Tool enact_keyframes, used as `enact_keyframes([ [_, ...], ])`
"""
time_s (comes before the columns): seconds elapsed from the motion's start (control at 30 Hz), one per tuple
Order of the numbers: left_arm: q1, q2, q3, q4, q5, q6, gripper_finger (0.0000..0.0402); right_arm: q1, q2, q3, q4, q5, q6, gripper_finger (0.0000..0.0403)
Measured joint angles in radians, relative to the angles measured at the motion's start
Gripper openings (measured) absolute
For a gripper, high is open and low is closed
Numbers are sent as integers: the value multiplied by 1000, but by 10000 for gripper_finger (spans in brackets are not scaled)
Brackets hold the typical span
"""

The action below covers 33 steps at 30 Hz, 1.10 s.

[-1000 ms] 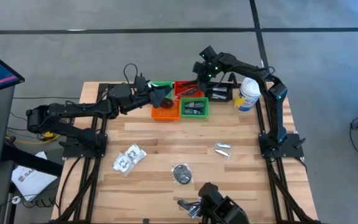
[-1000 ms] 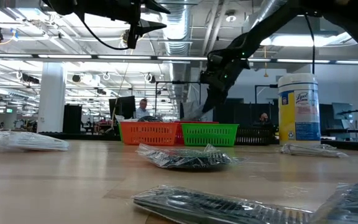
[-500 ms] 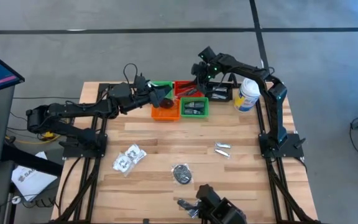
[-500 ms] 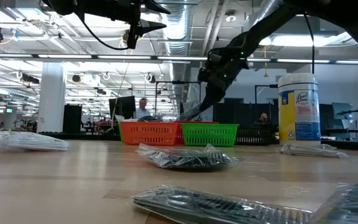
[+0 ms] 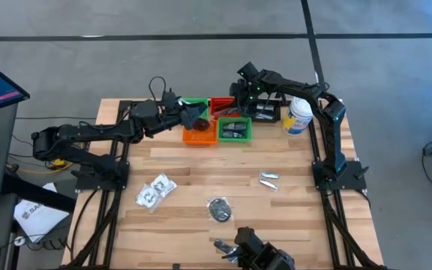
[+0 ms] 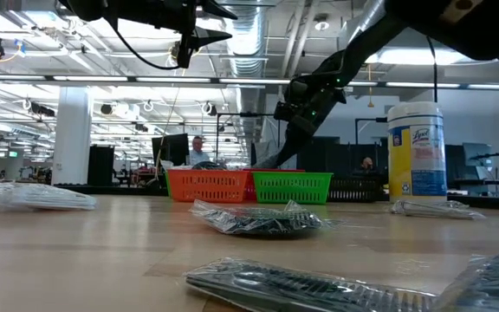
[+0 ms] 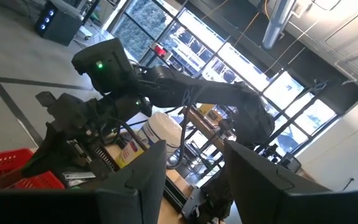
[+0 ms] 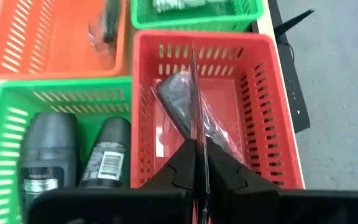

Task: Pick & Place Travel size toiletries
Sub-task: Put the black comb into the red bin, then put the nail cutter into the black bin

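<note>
I've got the right gripper (image 8: 197,163) over the red basket (image 8: 263,106) at the far side of the table (image 5: 201,172), fingers pinched together on the edge of a thin clear packet (image 8: 197,118); the packet hangs down into the red basket. From above, that gripper (image 5: 240,96) sits over the cluster of baskets. Beside the red one, a green basket (image 8: 5,124) holds two dark grey deodorant-like sticks (image 8: 73,158), and the orange basket (image 8: 17,43) has one dark item in it.

My left gripper (image 5: 193,116) hangs in the air above the orange basket (image 5: 199,135), fingers (image 7: 145,180) apart with nothing between them.

On the table, still loose: a packet with white contents (image 5: 154,191) toward the left, a dark oval in plastic (image 5: 219,209) in the middle, a slim silvery sachet (image 5: 268,178) toward the right, and another packet (image 5: 227,249) at the near edge. The white canister (image 5: 300,114) stands just beside the baskets.
</note>
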Motion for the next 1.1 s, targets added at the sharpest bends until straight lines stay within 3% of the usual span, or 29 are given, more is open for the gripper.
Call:
enact_keyframes([
  [0.23,0,0,0,0,0,-1,154,1,0,-9,15,19,-23,26],
  [0.8,0,0,0,0,0,-5,154,-13,0,4,45,80,48,144],
  [1.1,4,0,0,0,0,-3,154,-10,-92,42,25,80,86,181],
])
